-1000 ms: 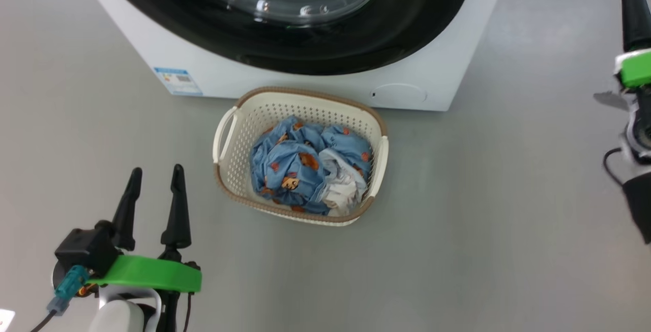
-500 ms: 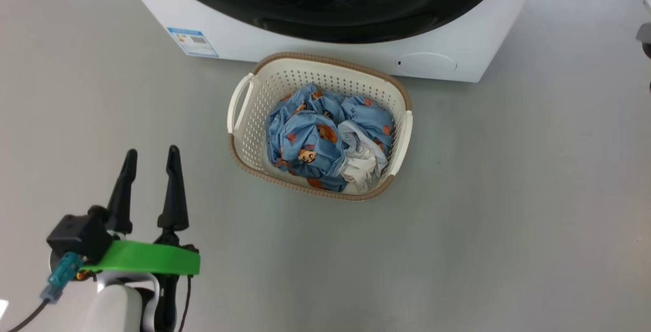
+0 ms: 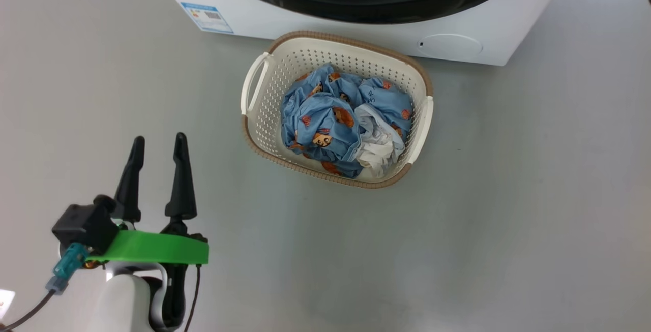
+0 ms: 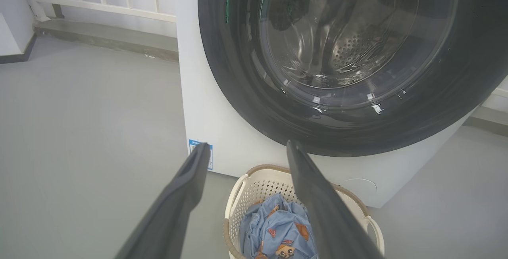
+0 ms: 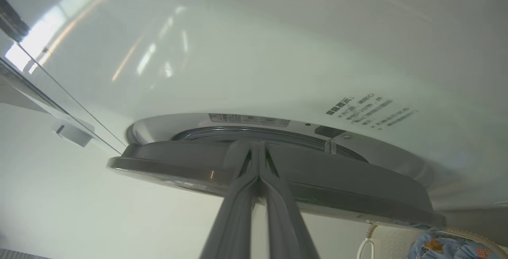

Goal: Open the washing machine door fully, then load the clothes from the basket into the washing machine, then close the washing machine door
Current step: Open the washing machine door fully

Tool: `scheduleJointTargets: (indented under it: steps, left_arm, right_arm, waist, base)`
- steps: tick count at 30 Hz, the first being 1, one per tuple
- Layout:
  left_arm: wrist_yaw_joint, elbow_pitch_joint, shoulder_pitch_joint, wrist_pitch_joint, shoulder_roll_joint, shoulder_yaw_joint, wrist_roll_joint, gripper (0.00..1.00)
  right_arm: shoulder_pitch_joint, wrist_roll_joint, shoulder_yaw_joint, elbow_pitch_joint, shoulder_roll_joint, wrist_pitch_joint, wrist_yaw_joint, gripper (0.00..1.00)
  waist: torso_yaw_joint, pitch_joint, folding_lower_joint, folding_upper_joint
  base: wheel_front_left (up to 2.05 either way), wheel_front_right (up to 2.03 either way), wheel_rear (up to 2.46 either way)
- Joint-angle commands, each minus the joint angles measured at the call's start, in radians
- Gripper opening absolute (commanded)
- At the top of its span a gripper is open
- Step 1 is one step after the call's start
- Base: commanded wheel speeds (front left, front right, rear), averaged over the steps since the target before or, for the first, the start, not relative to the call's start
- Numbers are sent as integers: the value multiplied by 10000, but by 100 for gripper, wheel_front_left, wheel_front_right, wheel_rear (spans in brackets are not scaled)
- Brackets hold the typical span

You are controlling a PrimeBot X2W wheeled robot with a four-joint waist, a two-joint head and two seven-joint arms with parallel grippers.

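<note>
Moved: head camera panning, basket (image 3: 264, 118) showing higher.
Left gripper (image 3: 158, 137): hovering wide apart, holding nothing.
Right gripper (image 5: 258, 146): pressing closed at washing machine door (image 5: 357, 187) edge.

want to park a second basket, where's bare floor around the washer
Bare floor runs right of the basket to the picture's edge, across the whole near side, and left of it, between the basket and the open left gripper. Crowded: the strip between the basket's back rim and the washing machine, where hardly any gap shows.
</note>
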Motion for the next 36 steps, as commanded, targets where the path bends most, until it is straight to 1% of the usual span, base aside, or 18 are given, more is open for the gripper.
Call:
scheduleJointTargets:
  steps: [1, 4, 11, 22, 28, 32, 36]
  left_arm:
    - [-65, -152, -132, -64, 178, 364, 103, 100]
    - [-93, -136, -149, -64, 123, 374, 125, 100]
    - [-135, -152, -235, -64, 31, 442, 155, 100]
    - [-152, -89, -301, -64, -52, 446, 61, 100]
    - [-153, -25, -247, -64, -65, 530, 100, 100]
    - [-154, -5, -153, -64, -68, 543, 178, 100]
    - [-154, 31, 28, -64, -59, 616, 278, 100]
  right_arm:
    - [-350, -34, 113, -147, 6, 181, 46, 0]
    - [-660, -207, 347, 96, 16, 435, 46, 0]
    - [-1542, -421, 550, 487, 131, 587, 46, 0]
    - [-2198, -716, 912, 995, 324, 834, 46, 0]
    - [-2016, -696, 1081, 1275, 497, 1125, 46, 0]
    - [-1465, -539, 1142, 1343, 600, 1462, 46, 0]
    - [-833, -346, 1191, 1147, 730, 1826, 46, 0]
  waist:
    - [99, 105, 0, -1]
    - [170, 185, 0, -1]
    - [391, 459, 0, -1]
    - [644, 695, 0, -1]
    - [569, 409, 0, -1]
    - [463, 37, 0, -1]
    - [311, -297, 0, -1]
  base:
    - [0, 0, 0]
    - [0, 0, 0]
    - [0, 0, 0]
    - [0, 0, 0]
    - [0, 0, 0]
    - [0, 0, 0]
    - [0, 0, 0]
